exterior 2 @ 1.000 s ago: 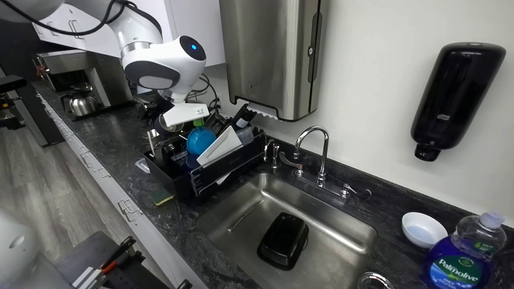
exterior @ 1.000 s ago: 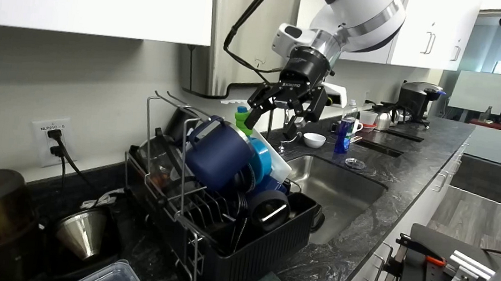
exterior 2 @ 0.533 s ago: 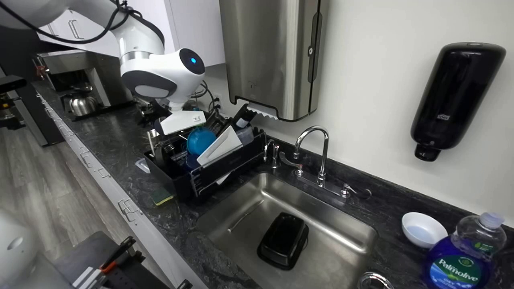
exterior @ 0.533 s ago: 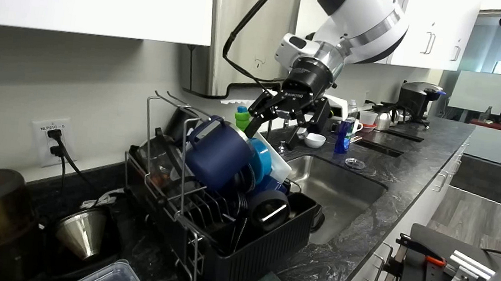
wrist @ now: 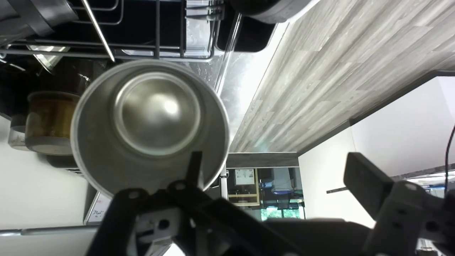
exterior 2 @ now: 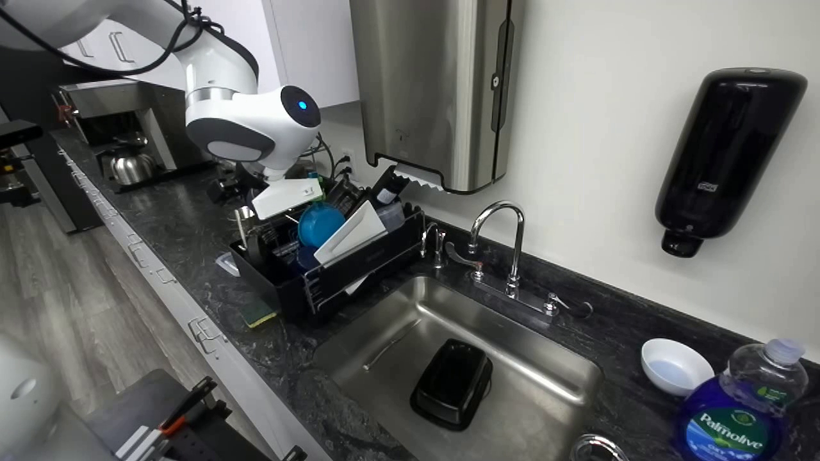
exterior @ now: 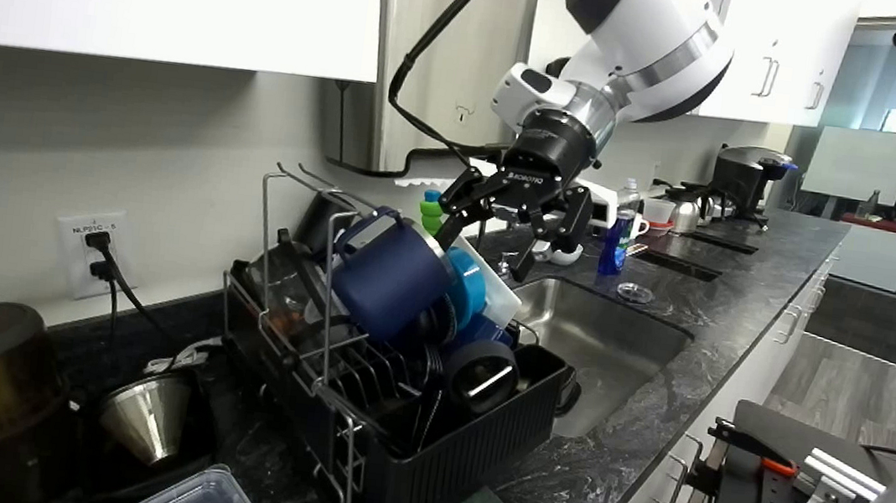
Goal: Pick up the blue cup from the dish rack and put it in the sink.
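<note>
The blue cup is a navy mug [exterior: 392, 279] with a steel inside, lying tilted high in the black dish rack [exterior: 466, 464]. Its open mouth faces the gripper, and the steel inside of the mug [wrist: 156, 113] fills the left of the wrist view. My gripper [exterior: 483, 257] is open and empty beside the mug's mouth. In the wrist view the gripper [wrist: 275, 161] has one fingertip overlapping the mug's rim; I cannot tell if it is inside or touching. The steel sink [exterior 2: 525, 410] lies beside the rack. In that exterior view the wrist's white panel hides most of the mug.
A bright blue bowl [exterior: 466, 289] and a white board-like dish [exterior 2: 352, 234] stand in the rack close by the mug. A green-capped bottle [exterior: 430, 212] is behind. A black container [exterior 2: 451, 384] lies in the sink. The faucet [exterior 2: 512, 250] rises at the sink's back.
My gripper has come down and slightly toward the mug's mouth, its fingers staying open. The mug and the other dishes have not moved.
</note>
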Robot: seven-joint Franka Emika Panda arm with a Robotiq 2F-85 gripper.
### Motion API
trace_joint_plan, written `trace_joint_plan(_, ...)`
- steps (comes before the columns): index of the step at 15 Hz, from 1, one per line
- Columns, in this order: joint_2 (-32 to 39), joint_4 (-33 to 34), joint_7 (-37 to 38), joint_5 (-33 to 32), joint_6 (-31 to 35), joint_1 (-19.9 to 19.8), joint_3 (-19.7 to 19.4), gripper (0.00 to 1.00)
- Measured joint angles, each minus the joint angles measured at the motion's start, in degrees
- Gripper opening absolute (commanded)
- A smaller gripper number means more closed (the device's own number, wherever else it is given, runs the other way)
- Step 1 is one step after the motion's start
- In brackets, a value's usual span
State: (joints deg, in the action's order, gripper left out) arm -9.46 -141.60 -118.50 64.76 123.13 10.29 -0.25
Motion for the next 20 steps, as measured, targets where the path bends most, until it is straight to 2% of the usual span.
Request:
trace_joint_plan(11,2.88,0.34,-4.88,5.02,0.01,-2.73,0.03,1.0)
trace_joint_plan(20,5.55,1.43,-8.63,12.97,0.17,-3.07,0.25,1.0)
